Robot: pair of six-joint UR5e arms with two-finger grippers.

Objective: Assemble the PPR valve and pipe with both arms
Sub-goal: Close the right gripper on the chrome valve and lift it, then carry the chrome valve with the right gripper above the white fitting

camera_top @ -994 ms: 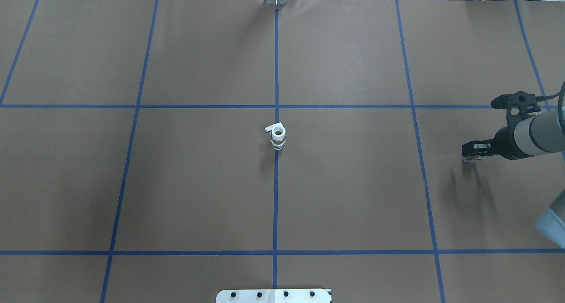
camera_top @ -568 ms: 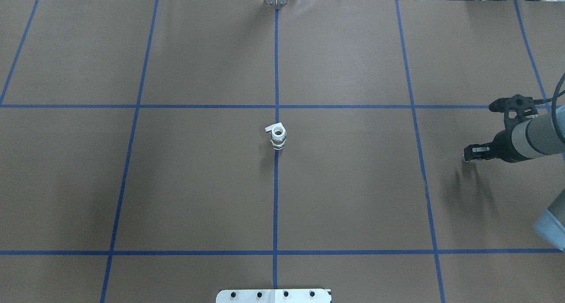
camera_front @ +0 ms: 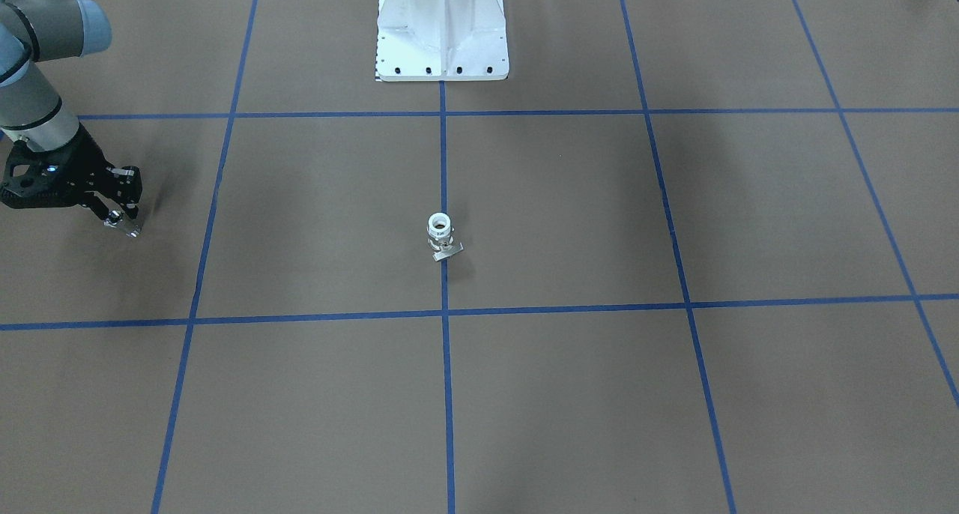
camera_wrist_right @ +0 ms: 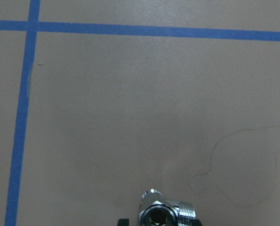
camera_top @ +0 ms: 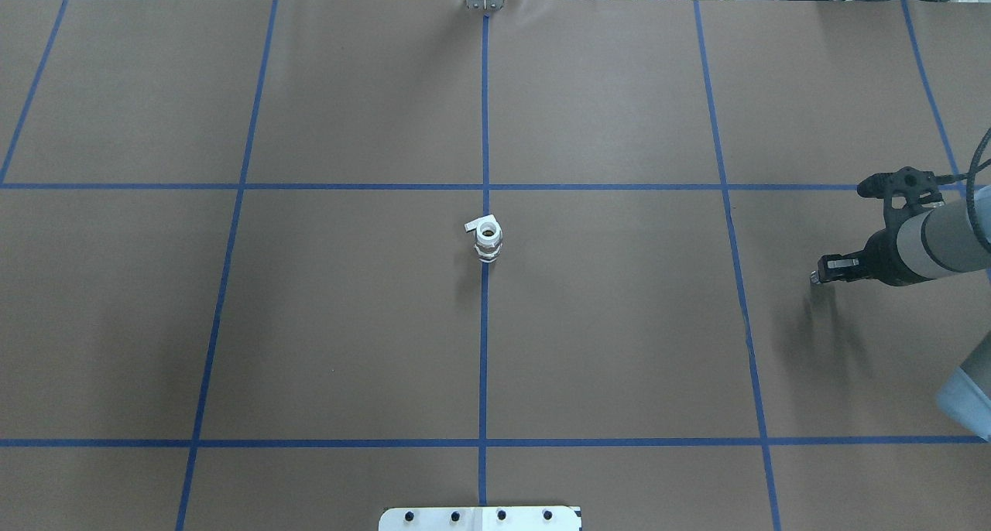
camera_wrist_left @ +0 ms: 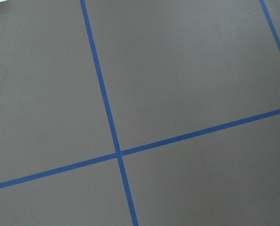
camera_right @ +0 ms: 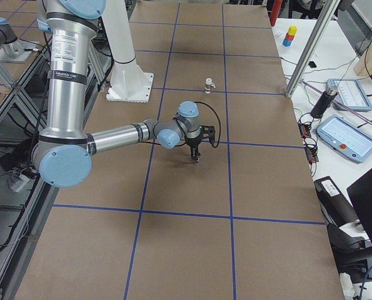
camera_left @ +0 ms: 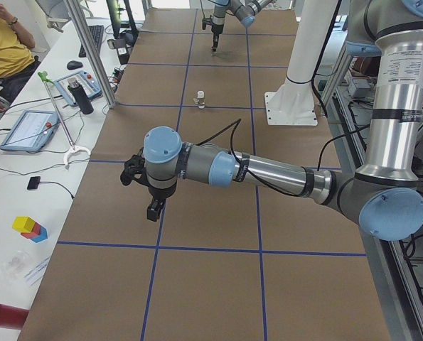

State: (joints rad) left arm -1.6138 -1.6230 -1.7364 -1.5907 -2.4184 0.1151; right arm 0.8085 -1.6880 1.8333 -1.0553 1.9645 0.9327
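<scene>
The PPR valve (camera_top: 488,241) stands upright on the centre tape line, white ring end up and grey tab at its side; it also shows in the front view (camera_front: 440,238). My right gripper (camera_top: 817,275) hangs low over the table far to the valve's right. It is closing on the small chrome pipe (camera_wrist_right: 164,214), which also shows at the fingertips in the front view (camera_front: 123,225). My left gripper (camera_left: 154,212) shows only in the exterior left view, far from the valve. I cannot tell whether it is open or shut. The left wrist view shows only bare table.
The white bolted pedestal (camera_front: 442,27) stands at the robot's side of the table, on the centre line. Blue tape lines (camera_top: 484,345) cross the brown table cover. Tablets, a bottle and a seated person (camera_left: 5,50) are beside the table's far long edge.
The right gripper has closed further around the pipe. The valve has not moved.
</scene>
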